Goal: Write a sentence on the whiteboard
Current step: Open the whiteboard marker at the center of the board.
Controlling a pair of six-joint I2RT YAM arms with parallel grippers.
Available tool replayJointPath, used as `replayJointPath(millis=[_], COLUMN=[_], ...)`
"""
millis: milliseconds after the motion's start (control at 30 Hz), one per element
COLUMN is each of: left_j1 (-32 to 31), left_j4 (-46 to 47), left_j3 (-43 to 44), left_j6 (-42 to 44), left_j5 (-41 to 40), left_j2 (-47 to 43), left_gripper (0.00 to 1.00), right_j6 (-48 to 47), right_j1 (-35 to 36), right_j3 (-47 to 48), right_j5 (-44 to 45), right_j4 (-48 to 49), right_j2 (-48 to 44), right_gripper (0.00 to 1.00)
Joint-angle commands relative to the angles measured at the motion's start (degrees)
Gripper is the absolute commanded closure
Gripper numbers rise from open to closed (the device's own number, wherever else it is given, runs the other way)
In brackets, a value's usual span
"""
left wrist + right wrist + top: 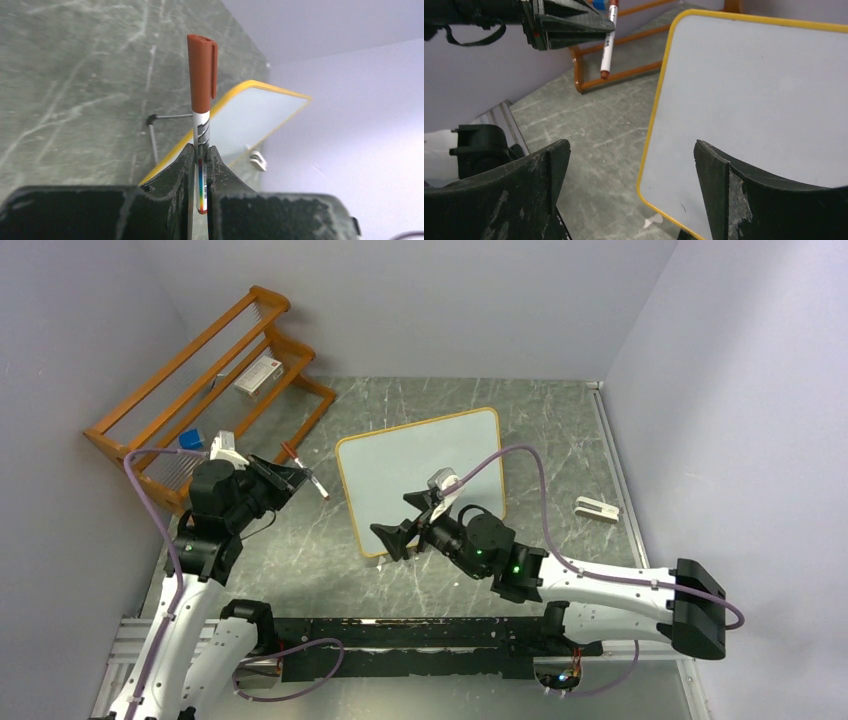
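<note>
Left claw (pixel 200 152) is clenched on a red-capped marker (pixel 202 75), raised above the desk (pixel 560 440) to the left of the whiteboard (pixel 420 455). Right claw (pixel 631 147) gapes wide over the board's near-left corner. That whiteboard lies flat at mid-desk.

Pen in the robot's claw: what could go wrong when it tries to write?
1. The cap is on the pen, so it may leave no mark on the blank board.
2. The left claw pinches only the pen's middle, so it might tilt when pressed.
3. The right claw is open, not holding the board, so it might slide.
</note>
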Motion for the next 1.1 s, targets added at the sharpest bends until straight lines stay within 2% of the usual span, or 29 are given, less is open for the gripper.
replayJointPath(millis=[0, 433, 567, 867, 1067], left_j1=[0.4, -1.7, -2.8, -5.8, -7.5], left_j4=[7.8, 13.8, 15.4, 17.3, 17.9], left_j3=[-2.4, -4.1, -4.9, -5.2, -6.4], left_j6=[-9.0, -17.3, -19.1, -20.6, -21.7], left_j5=[8.1, 9.8, 9.3, 8.6, 7.8], left_j2=[-1.8, -3.7, -4.0, -3.4, -3.7], left_gripper=[0.95, 0.95, 0.95, 0.95, 0.95], right_j6=[-1.5, -2.4, -3.2, -4.9, -5.0], right_j1=[0.2, 0.3, 0.3, 0.3, 0.3], right_j3=[2.4, 10.5, 13.1, 15.6, 16.0], right_j5=[-0.6, -1.2, 0.1, 1.1, 1.4], right_j4=[12.2, 19.6, 20.6, 24.4, 25.6], right_j2=[3.4, 16.4, 20.0, 26.0, 27.7], right_gripper=[0.03, 0.11, 0.2, 0.33, 0.48])
